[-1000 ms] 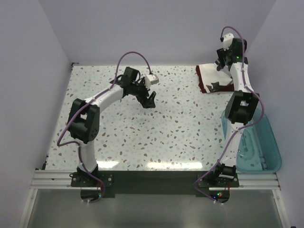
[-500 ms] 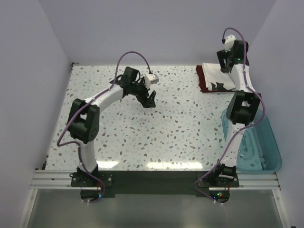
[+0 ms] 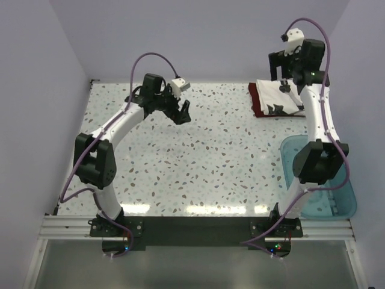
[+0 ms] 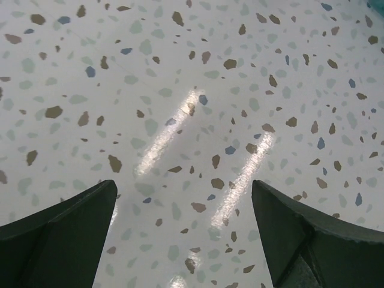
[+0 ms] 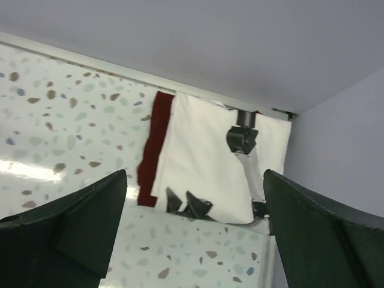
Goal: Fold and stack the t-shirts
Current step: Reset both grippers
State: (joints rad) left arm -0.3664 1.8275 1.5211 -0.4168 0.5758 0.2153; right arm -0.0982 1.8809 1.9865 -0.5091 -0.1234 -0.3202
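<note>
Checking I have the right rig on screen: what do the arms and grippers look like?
Both the left arm and right arm have white links between chunky black joint housings. A purple cable loops along each, and a small white camera block sits at each wrist. The left gripper and right gripper have black, wedge-shaped fingers.

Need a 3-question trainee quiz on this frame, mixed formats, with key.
1. True or false: the white shirt lies on the red shirt.
2. The right fingers are: A) shut on a shirt B) open, clear of the shirts C) shut and empty.
3. Fill in: the left fingers hang open over the bare ____.
Key: 1 true; 2 B; 3 table.
</note>
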